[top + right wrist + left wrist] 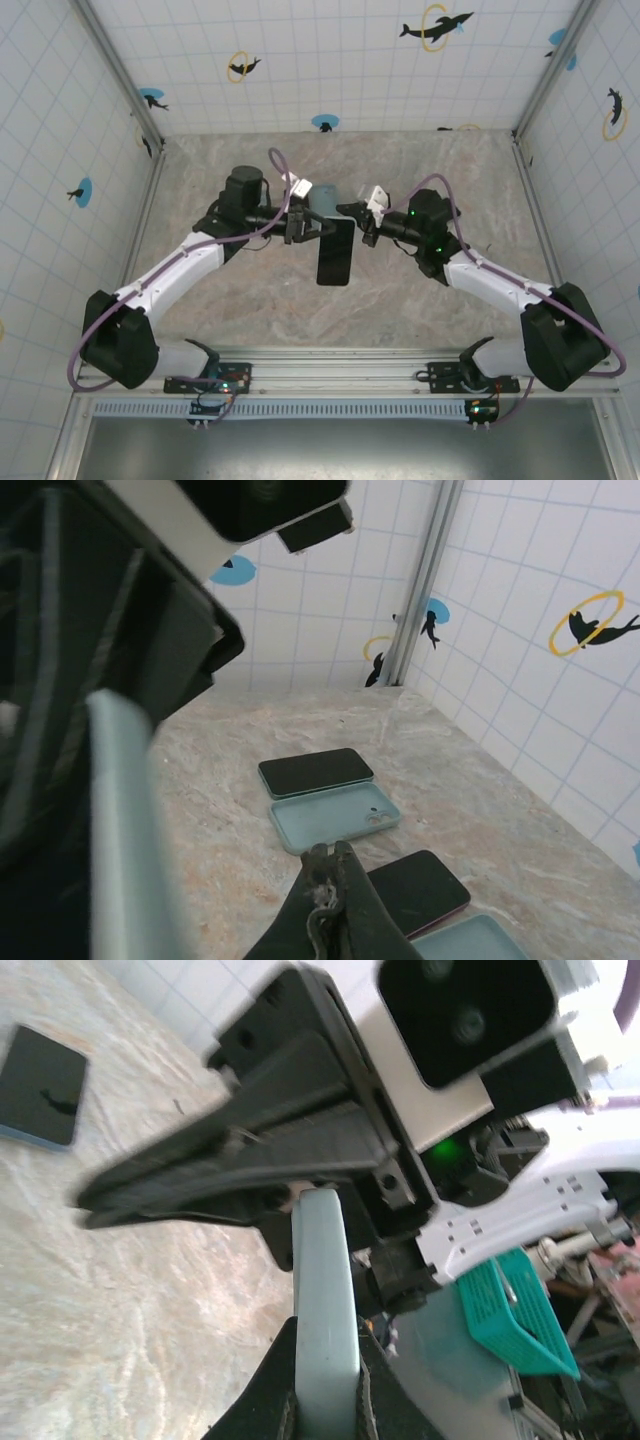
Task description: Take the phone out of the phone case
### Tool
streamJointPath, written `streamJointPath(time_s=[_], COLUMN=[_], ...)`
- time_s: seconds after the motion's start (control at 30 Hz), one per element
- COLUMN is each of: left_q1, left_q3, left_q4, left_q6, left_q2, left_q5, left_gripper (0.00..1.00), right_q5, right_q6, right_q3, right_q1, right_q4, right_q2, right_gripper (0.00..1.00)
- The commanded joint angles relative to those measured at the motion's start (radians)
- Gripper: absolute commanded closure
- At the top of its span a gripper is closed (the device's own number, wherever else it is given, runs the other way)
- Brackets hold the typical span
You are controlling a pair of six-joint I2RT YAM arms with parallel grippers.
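Plainly, the phone case is in my grip: my left gripper has its jaws clamped on its thin edge, holding it up off the bench. My right gripper is just beside the case with its jaws together and nothing between them.

I see the case only edge-on from both wrists, so I cannot tell from them whether a phone sits in it. From above, a dark phone shows within the rim of the case.

I judge the case light, soft and bendy, so it is best held by its rim and peeled back at a corner. The phone looks stiff, smooth and slippery, with glass that could crack if dropped. I would pinch it across its long edges, close to the case.
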Motion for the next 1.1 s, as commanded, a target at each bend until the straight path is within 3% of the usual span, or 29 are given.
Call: streamJointPath(time_s=[0.0,0.1,0.27,0.43,0.57,0.7,1.07], left_q1=[0.047,0.096,0.099,0.1,0.098,0.098,0.098], left_q3=[-0.015,-0.04,-0.082,-0.131,-0.154,-0.155,-0.168], left_q4=[0.162,0.217,0.341,0.49,0.583,0.568,0.609], left_q6=[-0.115,-0.213,-0.397,-0.581,-0.659,-0.654,-0.679], left_q2=[-0.039,-0.053,-0.062,-0.063,-0.069,-0.07,-0.065], left_q5=[-0.06,-0.141,-0.272,-0.316,-0.313,-0.324,-0.318], left_gripper=[1.0,1.0,1.0,1.0,1.0,1.0,1.0], right_q5=[-0.02,-0.015,-0.035,-0.04,0.021,0.012,-0.02], right_q6=[0.048,0.141,0.503,0.747,0.845,0.914,0.933], right_q3=[-0.02,-0.044,-0.135,-0.202,-0.243,-0.26,-0.237], right_q1=[-0.021,-0.046,-0.097,-0.099,-0.093,-0.087,-0.061], right_q4=[0.0,-0.009,0.149,0.282,0.334,0.398,0.408], right_q2=[-0.038,-0.061,-0.083,-0.069,-0.062,-0.04,0.012], right_gripper=[0.92,0.84,0.6,0.5,0.47,0.47,0.49])
